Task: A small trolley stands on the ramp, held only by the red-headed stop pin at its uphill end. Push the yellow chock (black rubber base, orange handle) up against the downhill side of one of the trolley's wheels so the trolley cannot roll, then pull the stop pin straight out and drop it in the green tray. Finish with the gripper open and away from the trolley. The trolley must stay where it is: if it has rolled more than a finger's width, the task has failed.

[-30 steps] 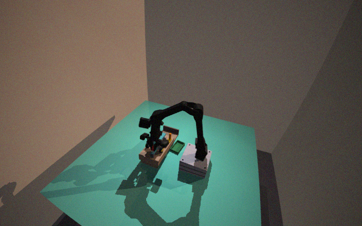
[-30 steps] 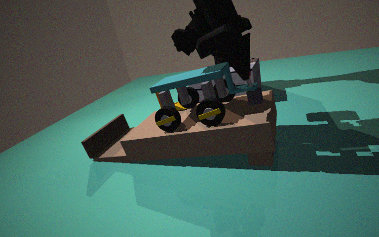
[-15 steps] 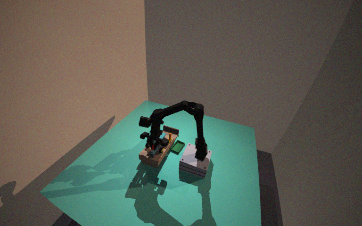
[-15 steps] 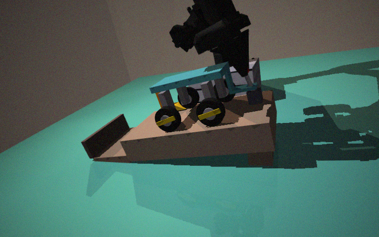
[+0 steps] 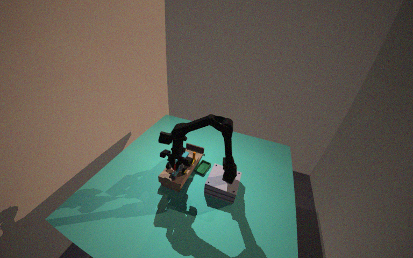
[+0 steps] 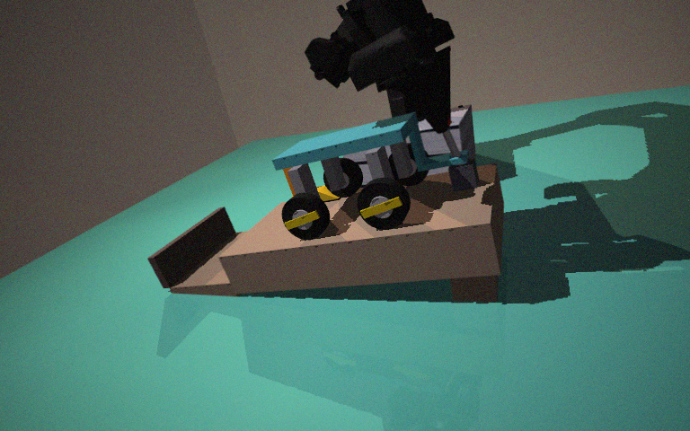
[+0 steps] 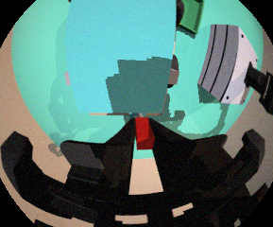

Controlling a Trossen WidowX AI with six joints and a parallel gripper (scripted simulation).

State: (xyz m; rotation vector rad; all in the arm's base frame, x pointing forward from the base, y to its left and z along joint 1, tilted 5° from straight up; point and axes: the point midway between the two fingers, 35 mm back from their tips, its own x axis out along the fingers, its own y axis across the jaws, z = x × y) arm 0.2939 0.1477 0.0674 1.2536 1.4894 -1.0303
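Note:
The trolley (image 6: 338, 143) (image 7: 120, 26) has a cyan deck and black wheels and stands on the wooden ramp (image 6: 365, 256) (image 5: 173, 180). The yellow chock (image 6: 327, 193) lies at the downhill side of a far-side wheel (image 6: 344, 177). Its orange handle (image 6: 286, 173) (image 5: 194, 156) shows behind the deck. My gripper (image 7: 140, 121) (image 6: 439, 114) (image 5: 176, 163) is at the trolley's uphill end, pointing down. It is shut on the stop pin's red head (image 7: 144, 132). The pin's shaft is hidden. The green tray (image 5: 203, 167) (image 7: 192, 15) lies beside the ramp, towards the arm's base.
The arm's grey base block (image 5: 223, 184) (image 7: 227, 66) stands just beyond the tray. A dark end wall (image 6: 193, 253) closes the ramp's foot. A grey bracket (image 6: 464, 133) stands at the ramp's top, behind the gripper.

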